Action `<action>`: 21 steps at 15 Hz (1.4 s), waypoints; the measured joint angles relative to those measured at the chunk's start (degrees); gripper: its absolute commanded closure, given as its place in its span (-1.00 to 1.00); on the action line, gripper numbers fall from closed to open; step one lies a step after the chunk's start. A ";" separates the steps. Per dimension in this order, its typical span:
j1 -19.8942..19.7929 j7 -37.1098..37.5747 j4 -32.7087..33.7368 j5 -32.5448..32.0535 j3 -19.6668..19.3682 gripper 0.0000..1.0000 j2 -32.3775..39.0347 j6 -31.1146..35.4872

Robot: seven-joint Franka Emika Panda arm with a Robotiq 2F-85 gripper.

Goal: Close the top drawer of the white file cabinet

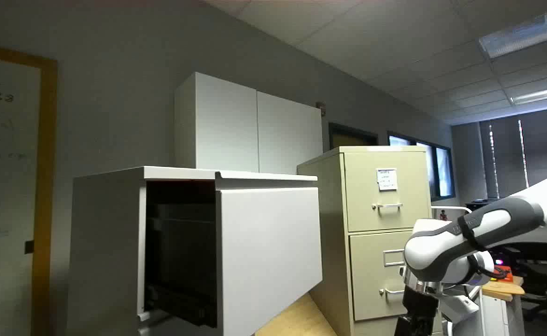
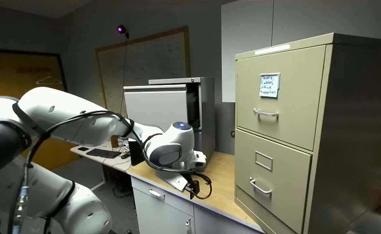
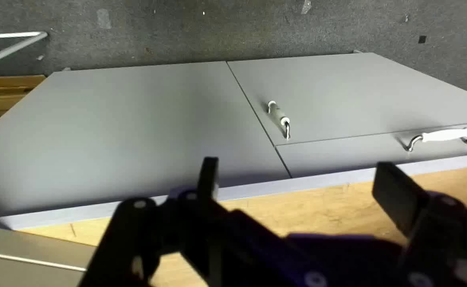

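In both exterior views the top drawer [image 1: 269,247] is seen pulled out of the white cabinet [image 1: 105,247], left of the beige cabinet [image 1: 371,241]. The jaws are shown spread in the wrist view, pointed downward near the beige cabinet by the edge of the desk [image 2: 221,167], apart from the top drawer.

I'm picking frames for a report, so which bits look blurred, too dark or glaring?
Wrist view: the gripper is dark and blurred, the drawer handle crisper. In an exterior view: nearly black behind the front of the top drawer, a bright ceiling light.
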 measured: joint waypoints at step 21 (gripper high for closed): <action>-0.13 0.16 1.46 0.28 3.64 -1.00 -1.91 0.48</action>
